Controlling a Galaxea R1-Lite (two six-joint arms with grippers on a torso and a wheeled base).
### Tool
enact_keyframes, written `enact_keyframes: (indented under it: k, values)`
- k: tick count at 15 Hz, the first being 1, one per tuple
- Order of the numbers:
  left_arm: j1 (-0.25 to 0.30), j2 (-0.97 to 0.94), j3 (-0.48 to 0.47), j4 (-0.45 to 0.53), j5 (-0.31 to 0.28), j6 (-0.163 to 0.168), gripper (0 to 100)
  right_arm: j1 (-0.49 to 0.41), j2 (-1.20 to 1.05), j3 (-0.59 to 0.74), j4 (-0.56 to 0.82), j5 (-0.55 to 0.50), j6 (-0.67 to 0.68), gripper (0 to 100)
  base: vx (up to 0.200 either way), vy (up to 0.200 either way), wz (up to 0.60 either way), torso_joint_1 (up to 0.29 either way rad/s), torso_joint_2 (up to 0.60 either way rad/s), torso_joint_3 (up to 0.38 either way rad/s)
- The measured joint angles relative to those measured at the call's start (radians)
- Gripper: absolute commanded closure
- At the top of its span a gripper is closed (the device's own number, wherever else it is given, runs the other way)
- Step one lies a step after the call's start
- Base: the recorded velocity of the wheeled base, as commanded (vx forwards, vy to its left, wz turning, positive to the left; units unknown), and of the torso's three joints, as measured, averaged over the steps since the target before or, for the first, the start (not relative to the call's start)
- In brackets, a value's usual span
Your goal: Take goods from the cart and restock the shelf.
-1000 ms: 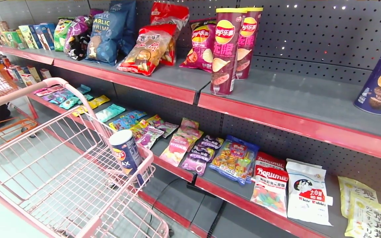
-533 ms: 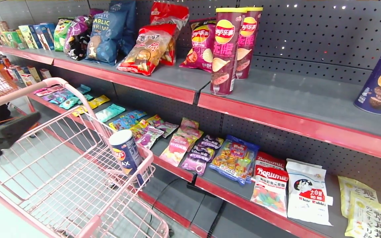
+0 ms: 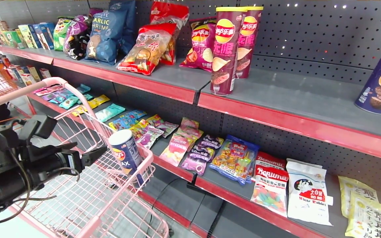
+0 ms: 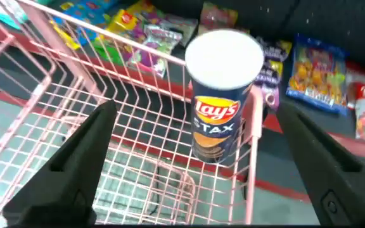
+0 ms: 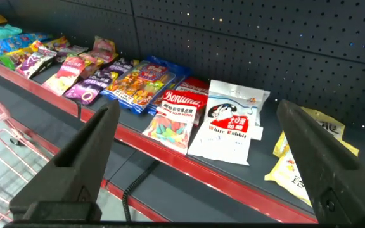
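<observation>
- The shelf (image 3: 309, 96) has an open stretch of bare upper deck right of the two purple cans (image 3: 225, 49). I judge its red front lip is the edge to clear.
- The pink cart (image 3: 148, 156) stands just beside the lower tier. Its wire walls close in the corner nearest the shelf.
- The chip can (image 3: 126, 155) stands upright in that corner, its lid above the rim. It is probably light, stiff and glossy, so I would grip it mid-body, firmly but without crushing.
- My left gripper (image 4: 196, 111) hovers over the basket, jaws wide apart and facing the can.
- My right gripper (image 5: 196, 109) hangs before the lower tier, jaws apart and empty.
</observation>
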Motion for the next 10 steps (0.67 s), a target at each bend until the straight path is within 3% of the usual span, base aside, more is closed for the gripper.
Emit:
enact_keyframes:
  k: [6, 10]
  values:
    - [-0.06, 0.266, 0.008, -0.273, -0.011, 0.012, 0, 0.0, 0.0, 0.0, -0.001, 0.0, -0.001, 0, 0.0, 0.0, 0.0, 0.0, 0.0, 0.0]
    - [-0.073, 0.352, -0.046, -0.291, -0.016, 0.012, 0, 0.0, 0.0, 0.0, -0.001, 0.0, -0.001, 0, 0.0, 0.0, 0.0, 0.0, 0.0, 0.0]
